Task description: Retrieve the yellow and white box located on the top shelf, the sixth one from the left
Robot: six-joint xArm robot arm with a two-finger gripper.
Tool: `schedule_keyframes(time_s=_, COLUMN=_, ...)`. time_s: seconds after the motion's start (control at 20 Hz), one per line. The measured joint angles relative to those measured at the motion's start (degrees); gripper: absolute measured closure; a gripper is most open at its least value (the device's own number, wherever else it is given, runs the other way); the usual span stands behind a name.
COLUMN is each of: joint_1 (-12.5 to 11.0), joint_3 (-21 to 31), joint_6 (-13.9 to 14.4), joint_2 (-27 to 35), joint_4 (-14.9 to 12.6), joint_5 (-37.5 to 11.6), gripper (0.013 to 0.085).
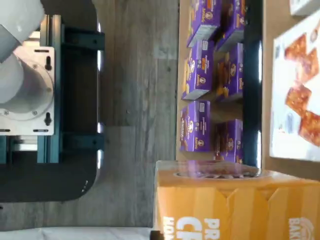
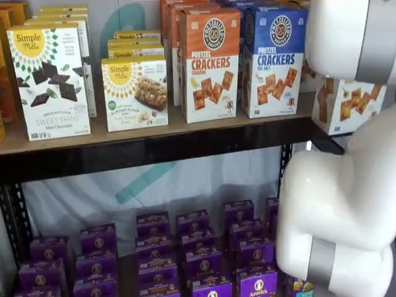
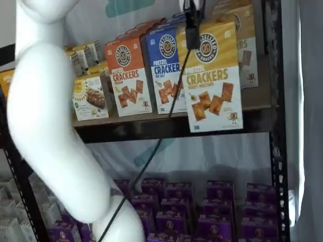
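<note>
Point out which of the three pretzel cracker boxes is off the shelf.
The yellow-topped box: it hangs forward of the top shelf under the pincer, its base below the shelf edge. The orange and blue boxes stand on the board.

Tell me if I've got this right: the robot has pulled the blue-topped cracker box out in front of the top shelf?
Not quite. The box pulled out in front of the top shelf is the yellow and white box, held from above by the tool. A shelf view shows it; the blue-topped box stands on the shelf.
</note>
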Motion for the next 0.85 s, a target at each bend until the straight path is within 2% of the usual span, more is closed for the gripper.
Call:
schedule_keyframes(time_s=0.3, joint_1=3.1, joint_3=4.4, joint_6=3.1, joint_2=-4.5, joint_4=-0.2, joint_5=0.7, gripper=0.037)
schedule_keyframes(time_s=0.85, joint_1=7.5, joint_3=8.0, joint_6=7.3, joint_2=-8.2, joint_4=-0.6, joint_5=1.5, gripper=0.037)
